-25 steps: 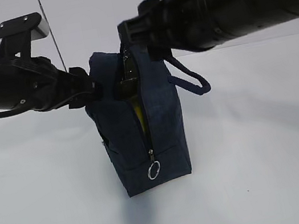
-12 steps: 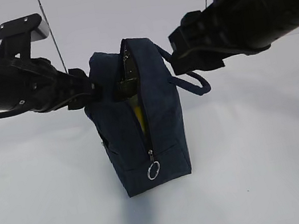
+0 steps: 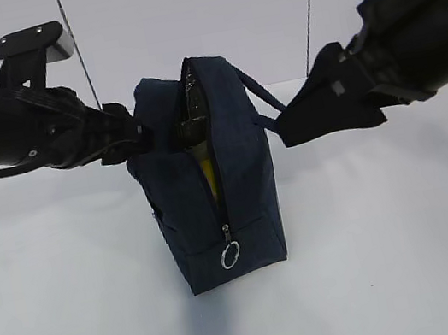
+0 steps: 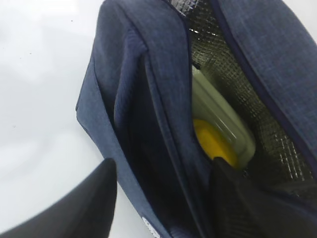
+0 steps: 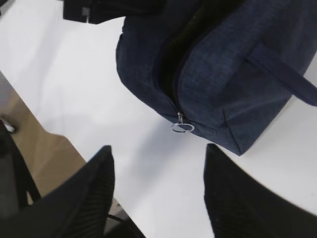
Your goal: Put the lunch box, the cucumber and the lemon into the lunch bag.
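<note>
Navy fabric lunch bag point(image 3: 213, 178), boxy and tall, stands upright on the white desk point(image 3: 396, 258) midway between the two black arms, its narrow end facing the exterior camera and its long axis running away from that camera toward the back wall. Its zipper opening runs up that near end and over the top, gaping, with the metal ring pull point(image 3: 231, 256) hanging low near the base. One loop handle point(image 3: 263, 102) sticks out on the right side. The left gripper point(image 3: 128, 138) has one finger outside the bag's left wall and the other inside the opening, so the jaws straddle that wall at a medium spread; whether they actually pinch the cloth cannot be told. The right gripper point(image 3: 318, 112) hangs in the air just beside the handle, jaws parted and holding nothing. From the exterior view only a thin yellow sliver shows in the slit. The left wrist view looks down into the silvery mesh-lined interior, where the pale green lid of the clear lunch box point(image 4: 223, 119) stands on edge with the bright yellow lemon point(image 4: 213, 144) against it. The right wrist view shows the bag's outside, the ring pull and the desk edge, but none of the contents.
</note>
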Robot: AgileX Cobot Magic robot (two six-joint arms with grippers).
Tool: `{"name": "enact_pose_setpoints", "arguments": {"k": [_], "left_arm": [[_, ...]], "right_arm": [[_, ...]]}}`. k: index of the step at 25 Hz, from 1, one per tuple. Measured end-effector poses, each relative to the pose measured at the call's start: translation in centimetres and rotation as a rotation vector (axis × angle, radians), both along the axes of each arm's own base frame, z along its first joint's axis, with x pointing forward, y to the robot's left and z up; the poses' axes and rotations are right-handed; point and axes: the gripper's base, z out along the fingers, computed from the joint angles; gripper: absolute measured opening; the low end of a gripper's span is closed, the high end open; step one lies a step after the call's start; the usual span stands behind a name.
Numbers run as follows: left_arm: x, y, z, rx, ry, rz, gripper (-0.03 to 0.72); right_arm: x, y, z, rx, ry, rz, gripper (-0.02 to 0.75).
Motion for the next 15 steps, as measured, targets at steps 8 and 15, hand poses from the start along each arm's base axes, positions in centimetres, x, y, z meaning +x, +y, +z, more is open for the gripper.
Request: {"name": "enact_pose_setpoints", "arguments": {"k": [8,15], "left_arm": [[0.0,0.0,0.0,-0.002,0.002,0.0,0.424],[-0.2,-0.1,-0.1,-0.005,0.028,-0.017,0.424]], "right_arm": [[-0.9,-2.0,-4.1,0.235,0.015,0.038,0.439],[-2.9,-2.0,-7.9,0.348,-0.091,0.049,0.438]]}}
